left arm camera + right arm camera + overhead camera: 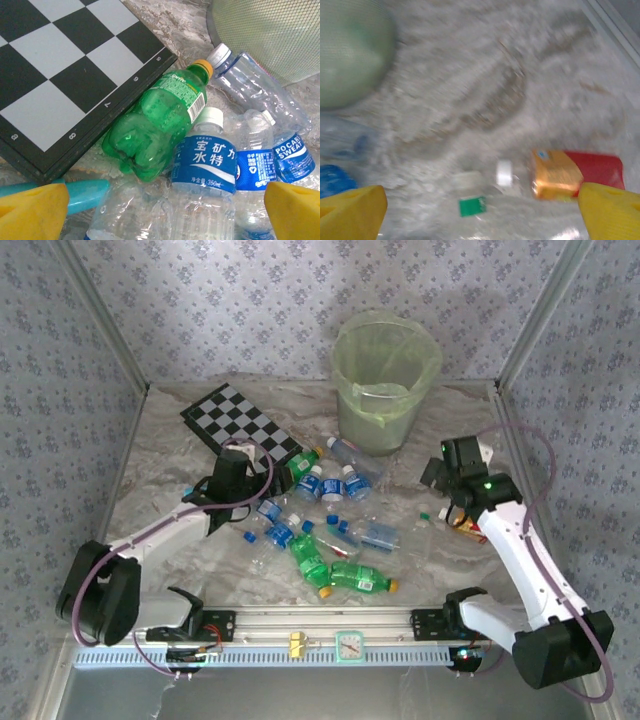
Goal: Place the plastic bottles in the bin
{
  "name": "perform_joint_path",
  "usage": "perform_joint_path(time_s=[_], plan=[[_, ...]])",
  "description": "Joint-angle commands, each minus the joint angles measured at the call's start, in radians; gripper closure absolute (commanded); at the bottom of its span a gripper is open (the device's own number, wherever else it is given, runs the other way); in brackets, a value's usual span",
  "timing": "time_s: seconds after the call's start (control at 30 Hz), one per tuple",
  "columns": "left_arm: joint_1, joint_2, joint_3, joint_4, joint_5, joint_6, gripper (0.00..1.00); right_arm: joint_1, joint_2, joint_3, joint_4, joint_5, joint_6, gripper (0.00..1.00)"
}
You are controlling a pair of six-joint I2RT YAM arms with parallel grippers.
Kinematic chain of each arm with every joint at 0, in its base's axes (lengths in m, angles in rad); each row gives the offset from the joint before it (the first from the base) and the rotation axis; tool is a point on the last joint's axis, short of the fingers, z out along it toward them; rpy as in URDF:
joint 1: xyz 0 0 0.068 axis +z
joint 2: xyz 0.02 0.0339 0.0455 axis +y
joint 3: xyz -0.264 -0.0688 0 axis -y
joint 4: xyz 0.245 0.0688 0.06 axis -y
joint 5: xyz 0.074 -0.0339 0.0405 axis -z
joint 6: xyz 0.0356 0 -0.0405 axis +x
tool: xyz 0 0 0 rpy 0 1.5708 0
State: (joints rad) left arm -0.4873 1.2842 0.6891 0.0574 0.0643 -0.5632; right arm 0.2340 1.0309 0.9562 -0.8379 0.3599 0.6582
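Small plastic bottles [320, 525], some clear with blue labels and some green with yellow caps, are seen scattered on the marbled grey surface [170, 470] between the two arms. The round pale yellow-green translucent bin [385, 380], lined with a thin green bag, is stood upright just beyond the heap. A black-and-white checkered board [240, 425] is laid to the bin's left, and one green bottle [155, 130] lies just beside its edge. The left fingers [32, 210] are spread wide above the bottles, with nothing held. The right fingers [612, 210] are likewise spread wide and empty, near an orange-and-red bottle [575, 175].
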Motion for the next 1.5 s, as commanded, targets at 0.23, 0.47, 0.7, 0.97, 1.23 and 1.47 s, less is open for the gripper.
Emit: perform_joint_path(time_s=[0.23, 0.47, 0.7, 0.97, 1.23, 1.47], plan=[[-0.011, 0.015, 0.049, 0.012, 0.014, 0.026, 0.00, -0.084, -0.035, -0.194, -0.097, 0.135, 0.489, 0.00], [-0.013, 0.011, 0.053, -0.013, 0.004, 0.022, 0.00, -0.243, 0.041, -0.227, 0.011, -0.041, 0.513, 0.00], [-0.012, -0.016, 0.040, -0.039, -0.038, 0.024, 0.00, -0.347, 0.163, -0.252, 0.178, -0.224, 0.601, 0.00], [-0.012, -0.058, 0.010, -0.068, -0.064, 0.023, 0.00, -0.391, 0.361, -0.183, 0.259, -0.259, 0.635, 0.09], [-0.013, -0.106, -0.016, -0.092, -0.098, 0.026, 0.00, -0.428, 0.466, -0.209, 0.371, -0.290, 0.666, 0.29], [-0.013, -0.122, -0.016, -0.103, -0.115, 0.030, 0.00, -0.430, 0.508, -0.207, 0.390, -0.314, 0.649, 0.47]])
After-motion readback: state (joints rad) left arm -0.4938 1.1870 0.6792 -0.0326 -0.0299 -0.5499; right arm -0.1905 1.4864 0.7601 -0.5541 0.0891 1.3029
